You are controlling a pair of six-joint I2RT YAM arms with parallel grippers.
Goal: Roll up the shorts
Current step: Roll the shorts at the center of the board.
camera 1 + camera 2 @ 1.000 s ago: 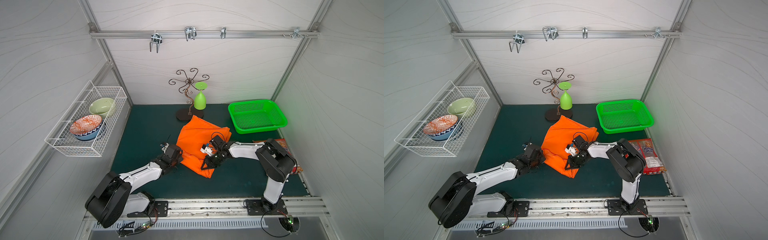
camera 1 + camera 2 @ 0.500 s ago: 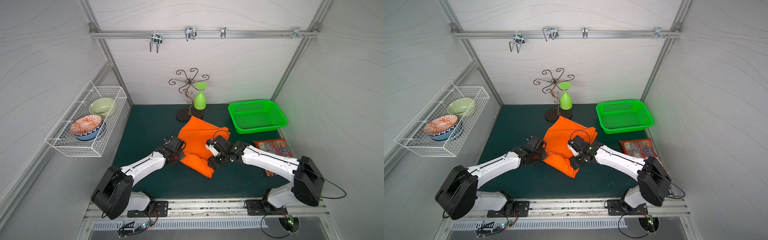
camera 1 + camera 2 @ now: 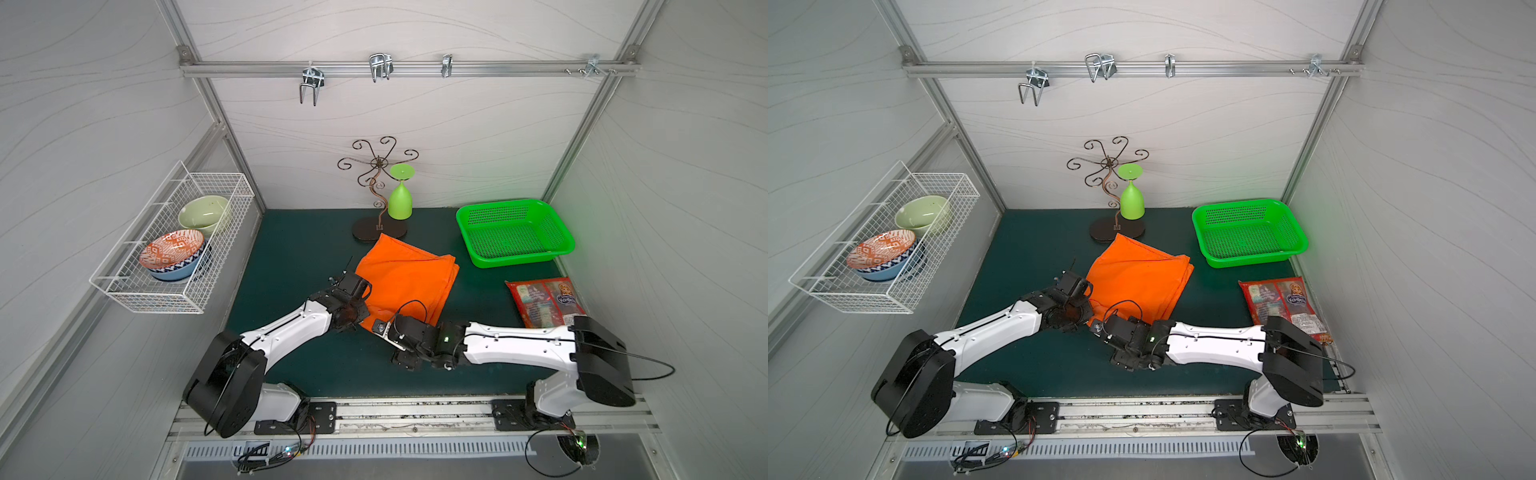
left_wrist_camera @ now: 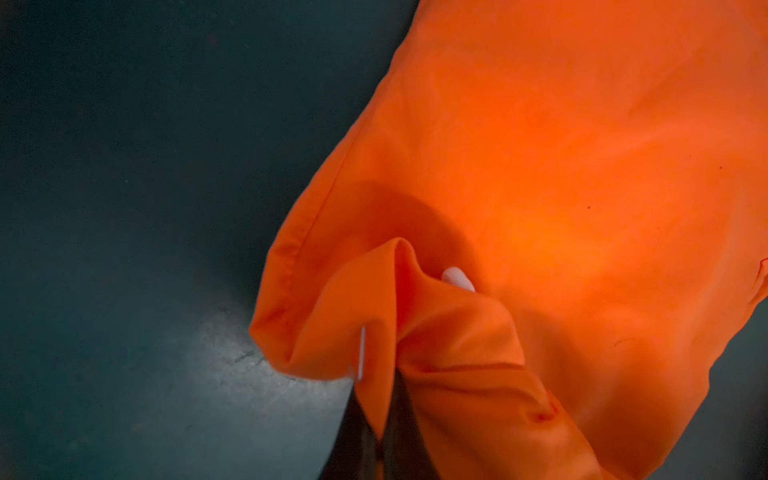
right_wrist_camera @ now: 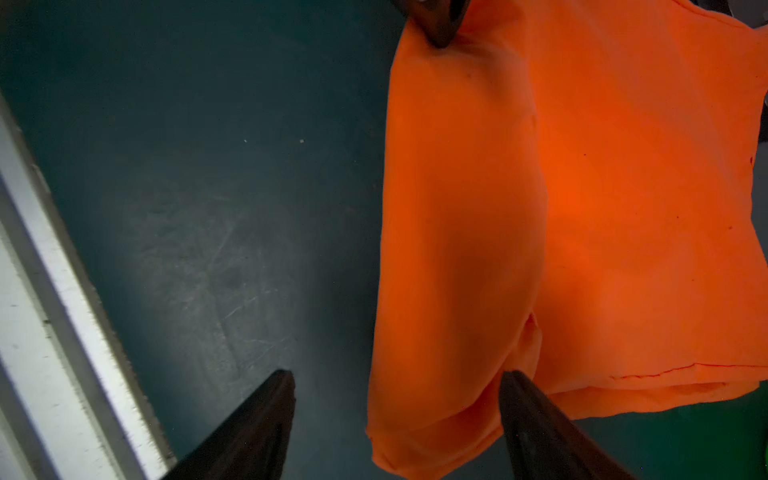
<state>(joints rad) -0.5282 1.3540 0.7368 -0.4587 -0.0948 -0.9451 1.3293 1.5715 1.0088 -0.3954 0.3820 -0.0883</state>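
Shorts (image 3: 405, 278) pinched by low left gripper (image 5: 438, 25); right gripper (image 5: 397, 374) spread alongside.

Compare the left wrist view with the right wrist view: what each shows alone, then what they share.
Left wrist only: a bunched fold of the shorts clamped in the shut left gripper, with a small white tip beside it. Right wrist only: the open right gripper, holding nothing, its jaws spread either side of the shorts' edge, and the metal rail. Both: the orange shorts on the dark green mat, pinched by the left gripper.
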